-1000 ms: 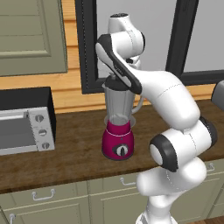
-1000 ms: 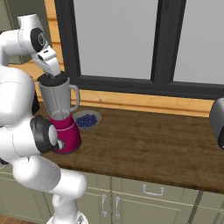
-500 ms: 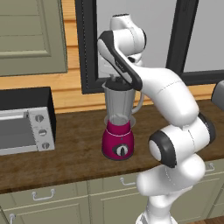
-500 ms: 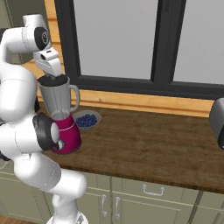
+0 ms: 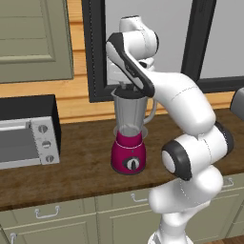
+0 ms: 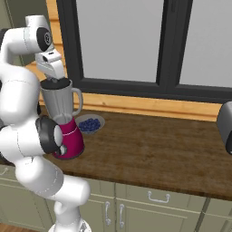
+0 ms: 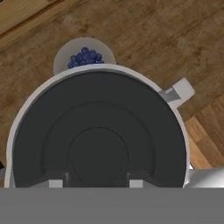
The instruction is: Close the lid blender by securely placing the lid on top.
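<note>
The blender (image 5: 128, 151) stands on the wooden counter, magenta base below and clear jar above; it also shows at the left of the right base view (image 6: 71, 136). My gripper (image 5: 125, 87) hangs straight over the jar mouth (image 6: 55, 80). In the hand view the black round lid (image 7: 98, 118) sits inside the jar's pale rim (image 7: 183, 131). The gripper (image 7: 96, 183) is open above the lid's raised centre, one finger on each side. The jar's handle (image 7: 180, 91) juts to the upper right.
A bowl of blueberries (image 6: 89, 123) sits just behind the blender (image 7: 83, 57). A grey-and-black toaster oven (image 5: 26, 138) stands at the counter's left. A dark appliance (image 6: 225, 126) sits at the right edge. Windows and a wooden ledge run behind.
The wrist has shifted only slightly above the jar. The gripper is open above the lid at the jar mouth.
</note>
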